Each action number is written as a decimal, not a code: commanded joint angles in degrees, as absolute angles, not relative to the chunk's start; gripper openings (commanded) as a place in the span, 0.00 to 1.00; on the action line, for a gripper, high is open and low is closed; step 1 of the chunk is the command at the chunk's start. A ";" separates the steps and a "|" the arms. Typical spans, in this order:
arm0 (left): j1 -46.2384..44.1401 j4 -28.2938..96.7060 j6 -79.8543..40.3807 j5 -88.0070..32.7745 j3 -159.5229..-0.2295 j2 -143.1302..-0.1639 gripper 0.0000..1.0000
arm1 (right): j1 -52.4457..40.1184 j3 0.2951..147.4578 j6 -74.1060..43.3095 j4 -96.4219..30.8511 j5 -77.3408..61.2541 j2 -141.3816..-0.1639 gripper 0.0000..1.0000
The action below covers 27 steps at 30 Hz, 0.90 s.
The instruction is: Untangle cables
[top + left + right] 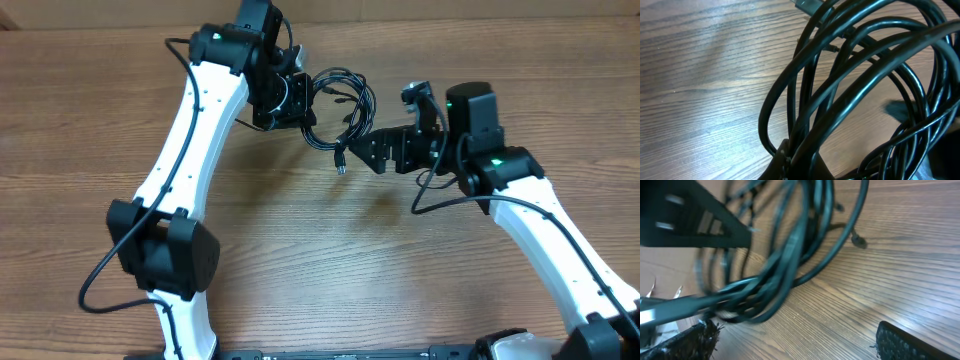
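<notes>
Looped cables [805, 140] crowd the left wrist view, their black strands bunching together at the base, where the left fingers [303, 103] are clenched on the coil above the wooden surface [300, 250]. Across the coil from them, the right fingers [362, 150] stand released and spread wide, with blurred strands crossing just ahead. One plug [340, 167] dangles between the two pairs of fingers.

Bright, even light from above; soft shadows on bench [330, 280]. Pale glare across wood in left wrist view. Heavy motion blur on cables [785, 265] in right wrist view.
</notes>
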<state>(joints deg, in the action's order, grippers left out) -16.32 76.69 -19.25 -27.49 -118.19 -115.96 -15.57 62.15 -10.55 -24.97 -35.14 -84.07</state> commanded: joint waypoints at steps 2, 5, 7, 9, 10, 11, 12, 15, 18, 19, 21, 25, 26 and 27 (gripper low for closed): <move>-16.53 77.14 -18.00 -29.45 -119.42 -112.22 0.04 | -17.30 63.81 -11.79 -22.48 -35.48 -85.10 0.81; -16.53 77.78 -17.96 -29.36 -119.42 -112.18 0.04 | -17.52 63.81 -12.03 -21.23 -35.48 -85.10 0.67; -16.53 78.06 -17.93 -29.21 -119.42 -112.18 0.04 | -17.52 63.81 -12.03 -21.21 -35.48 -85.10 0.71; -16.56 78.28 -17.74 -28.80 -119.42 -112.18 0.04 | -17.52 63.81 -12.08 -21.10 -35.48 -85.10 0.79; -16.58 78.41 -17.76 -28.42 -119.42 -112.18 0.04 | -17.50 63.81 -12.08 -20.91 -35.46 -85.10 0.83; -16.60 78.50 -17.76 -28.05 -119.42 -112.18 0.04 | -17.45 63.81 -12.10 -20.36 -35.48 -85.10 0.85; -16.64 78.65 -17.76 -27.90 -119.42 -112.18 0.04 | -17.45 63.83 -12.25 -19.70 -35.48 -85.10 0.85; -16.73 78.87 -17.74 -27.88 -119.42 -112.18 0.04 | -17.34 63.83 -15.14 -16.43 -35.46 -85.10 0.85; -16.91 78.85 -17.74 -27.62 -119.42 -112.18 0.04 | -16.95 63.83 -19.88 -12.10 -35.48 -85.10 0.85; -16.91 78.85 -17.76 -27.46 -119.42 -112.18 0.04 | -16.73 63.83 -22.00 -10.31 -35.51 -85.10 0.85; -16.91 78.87 -17.76 -27.18 -119.42 -112.18 0.04 | -16.45 63.83 -25.61 -7.18 -35.51 -85.10 0.86; -16.91 79.07 -17.74 -27.00 -119.42 -112.18 0.04 | -15.99 63.83 -30.50 -2.22 -35.48 -85.10 0.86; -16.91 79.22 -17.74 -27.00 -119.42 -112.18 0.04 | -15.99 63.83 -30.76 -1.56 -35.48 -85.10 0.86; -16.91 79.35 -17.74 -27.00 -119.42 -112.18 0.04 | -16.01 63.83 -31.40 -1.04 -35.46 -85.10 0.86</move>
<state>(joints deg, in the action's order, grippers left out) -16.51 79.09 -19.05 -26.11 -118.19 -114.10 -16.19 62.24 -26.61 -2.26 -35.57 -85.30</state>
